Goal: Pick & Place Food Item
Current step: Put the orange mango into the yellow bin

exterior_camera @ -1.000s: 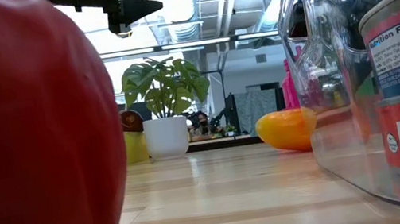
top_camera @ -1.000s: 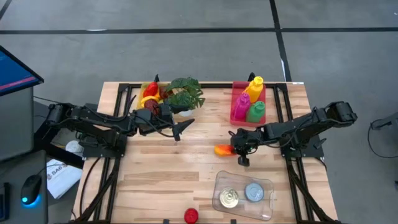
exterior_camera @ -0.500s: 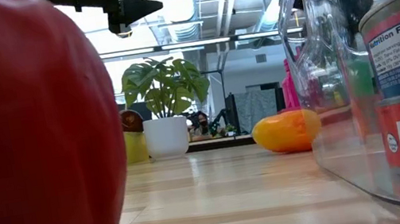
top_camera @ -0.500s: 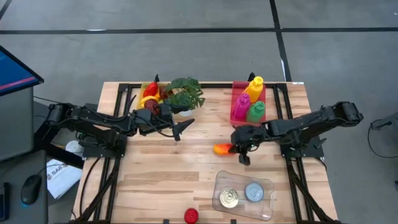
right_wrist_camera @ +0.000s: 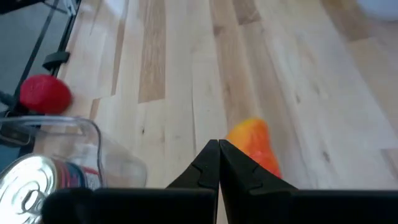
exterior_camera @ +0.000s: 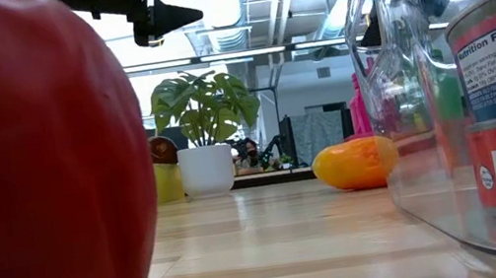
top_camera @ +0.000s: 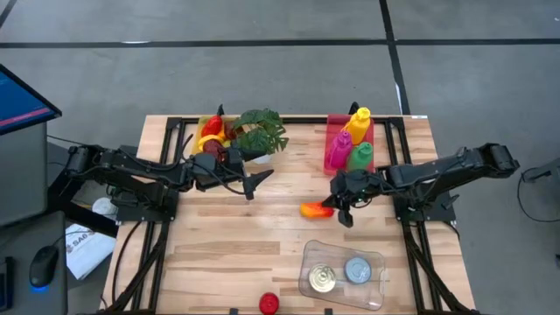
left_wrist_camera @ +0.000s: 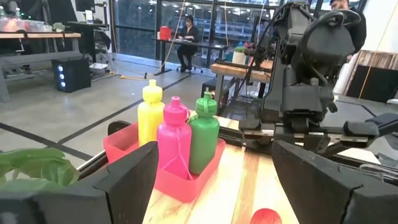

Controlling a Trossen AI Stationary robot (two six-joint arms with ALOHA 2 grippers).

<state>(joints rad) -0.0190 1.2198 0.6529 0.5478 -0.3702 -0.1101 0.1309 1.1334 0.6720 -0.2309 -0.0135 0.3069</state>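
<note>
High view: the mango (top_camera: 314, 210) lies on the table (top_camera: 219, 254) right of the frame's centre, above the clear tub (top_camera: 344, 276) of cans. The right gripper (top_camera: 343, 216) is raised well above it, fingers pressed together and holding nothing. To pick it, I judge the fingers must spread first, then straddle the fruit across its narrow middle and close gently. The left gripper (top_camera: 255, 182) hangs left of centre, fingers apart and empty. The wood is bare and smooth; an office shows beyond.

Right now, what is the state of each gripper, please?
Left gripper: open, holding nothing.
Right gripper: closed, empty, raised well above the orange fruit.
</note>
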